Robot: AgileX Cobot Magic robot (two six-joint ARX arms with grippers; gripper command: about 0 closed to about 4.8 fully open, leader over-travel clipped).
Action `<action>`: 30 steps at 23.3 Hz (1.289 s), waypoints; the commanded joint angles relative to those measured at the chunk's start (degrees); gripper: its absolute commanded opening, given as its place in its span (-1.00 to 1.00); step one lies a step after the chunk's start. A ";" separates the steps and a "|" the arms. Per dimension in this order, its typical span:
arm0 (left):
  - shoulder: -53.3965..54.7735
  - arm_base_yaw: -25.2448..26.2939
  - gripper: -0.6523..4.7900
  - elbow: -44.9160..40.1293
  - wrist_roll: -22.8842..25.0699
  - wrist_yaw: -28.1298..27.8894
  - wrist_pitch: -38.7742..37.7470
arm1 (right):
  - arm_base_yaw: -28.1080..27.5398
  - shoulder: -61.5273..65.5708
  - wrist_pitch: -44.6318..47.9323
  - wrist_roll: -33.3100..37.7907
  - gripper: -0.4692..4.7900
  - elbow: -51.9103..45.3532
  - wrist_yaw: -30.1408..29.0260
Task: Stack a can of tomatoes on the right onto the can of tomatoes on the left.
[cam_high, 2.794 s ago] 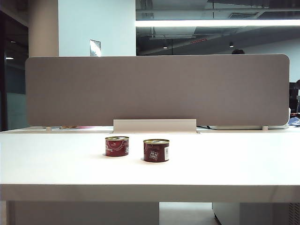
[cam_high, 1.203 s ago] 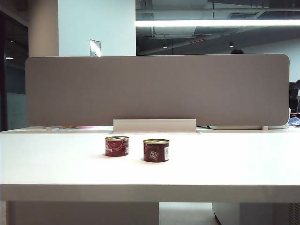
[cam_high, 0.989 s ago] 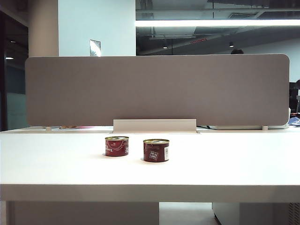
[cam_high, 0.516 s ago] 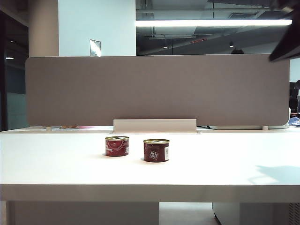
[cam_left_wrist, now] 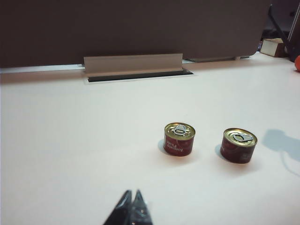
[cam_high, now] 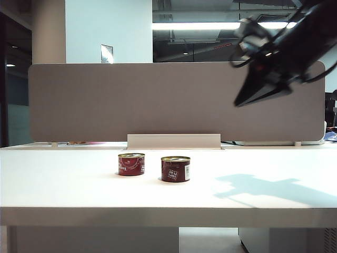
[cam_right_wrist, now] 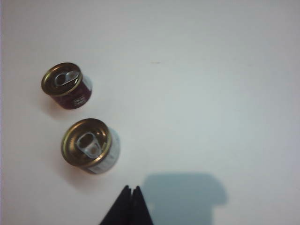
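Two tomato cans stand upright on your white table [cam_high: 63, 184], side by side near its middle and a little apart, neither stacked on the other. The left can [cam_high: 131, 164] sits slightly closer to the far edge and the grey divider panel [cam_high: 158, 100]; the right can [cam_high: 175, 168] sits slightly nearer the front edge. Both show gold pull-tab lids.

Your right gripper [cam_high: 247, 97] hangs high above the right half of the table, well apart from both cans, its tip pointing down and toward them. In its wrist view the right gripper [cam_right_wrist: 130, 190] has its fingers pressed together with nothing between them, the right can [cam_right_wrist: 90, 145] lying just beyond the tip.

Your left gripper [cam_left_wrist: 132, 194] is likewise closed and empty, high over the near part of the table, touching neither can.
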 commanded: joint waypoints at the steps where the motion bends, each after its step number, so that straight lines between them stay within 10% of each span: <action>1: 0.07 0.00 -0.78 0.17 0.02 0.37 -1.22 | 2.12 3.82 0.74 -0.83 -0.84 2.89 -0.15; 7: 0.07 0.00 -0.78 0.17 0.04 0.33 -1.66 | 6.75 11.21 3.19 -4.94 -0.70 7.10 -0.02; 14: 0.07 0.00 -0.78 0.17 0.04 0.33 -1.66 | 9.38 15.74 6.86 -4.94 1.00 7.41 0.31; 30: 0.07 0.00 -0.78 0.17 0.04 0.37 -1.68 | 12.07 25.57 14.32 -4.87 1.00 7.41 2.16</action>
